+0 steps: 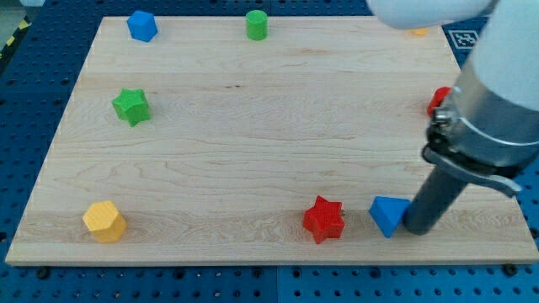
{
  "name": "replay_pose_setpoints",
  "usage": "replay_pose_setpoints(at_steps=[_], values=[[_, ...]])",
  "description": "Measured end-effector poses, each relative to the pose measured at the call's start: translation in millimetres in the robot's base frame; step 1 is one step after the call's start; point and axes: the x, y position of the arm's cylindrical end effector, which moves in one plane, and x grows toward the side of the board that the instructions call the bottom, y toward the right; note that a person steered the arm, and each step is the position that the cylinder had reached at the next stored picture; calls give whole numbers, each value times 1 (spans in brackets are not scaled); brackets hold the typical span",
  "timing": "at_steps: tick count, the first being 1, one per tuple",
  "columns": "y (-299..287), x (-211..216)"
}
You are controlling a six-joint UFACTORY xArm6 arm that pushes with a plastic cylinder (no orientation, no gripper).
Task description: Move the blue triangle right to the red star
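One blue triangle [387, 214] touching my tip [416, 229] (view's right); red star [324, 219] near

The white and grey arm [497, 101] is reaching down from the upper right of the frame, its straight dark rod [434, 198] leaning slightly leftward, my tip [415, 229] resting low at the lower right.

So on the pale wooden board [253, 126] I count two blue blocks [141, 25] [388, 215], two green [131, 106] [256, 24], two red [324, 219] [438, 101], plus two yellowish ones [104, 221] [418, 32], eight total.
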Motion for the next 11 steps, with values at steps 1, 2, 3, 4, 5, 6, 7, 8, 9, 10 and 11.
replay_pose_setpoints(at_steps=[1,2,3,4,5,6,7,8,9,10,11], values=[[-25,0],[-29,0],[-7,-11],[-7,-52],[-41,-55],[-43,-52],[-43,-39],[-51,-48],[-57,-55],[-57,-55],[-70,-62]])
